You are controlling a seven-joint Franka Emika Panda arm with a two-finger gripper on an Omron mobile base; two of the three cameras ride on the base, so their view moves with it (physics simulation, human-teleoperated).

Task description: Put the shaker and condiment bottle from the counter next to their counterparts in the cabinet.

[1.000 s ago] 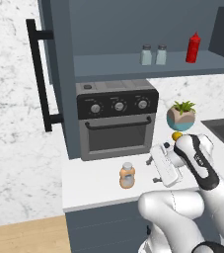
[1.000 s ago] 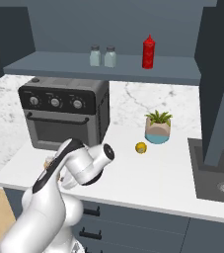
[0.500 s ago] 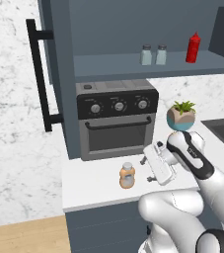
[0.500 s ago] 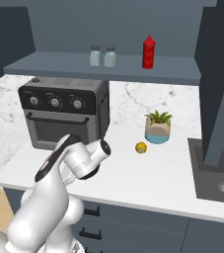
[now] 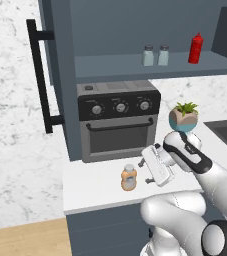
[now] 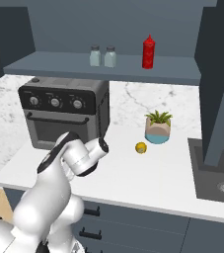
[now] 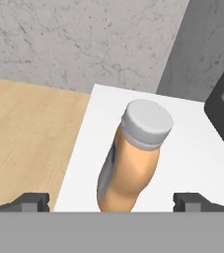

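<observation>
The condiment bottle (image 5: 128, 178), short and orange with a white cap, stands upright on the white counter (image 5: 95, 187) in front of the toaster oven. My gripper (image 5: 145, 170) hangs just to its right, open and pointing at it. In the hand view the condiment bottle (image 7: 132, 159) sits between my spread fingertips (image 7: 32, 201), apart from both. On the cabinet (image 5: 110, 66) shelf two identical pale shakers (image 5: 148, 55) (image 5: 163, 55) stand side by side, with the red squeeze bottle (image 5: 196, 48) to their right. I cannot tell which shaker is which.
A black-fronted toaster oven (image 5: 117, 120) stands at the back of the counter. A potted plant (image 6: 158, 127) and a small yellow fruit (image 6: 141, 147) sit to the right, before the sink (image 6: 221, 173). The open cabinet door with its black bar handle (image 5: 39, 82) juts out at left.
My hand has swung left across the counter toward the orange bottle. The jaws stayed open; bottle and shelf items have not moved.
</observation>
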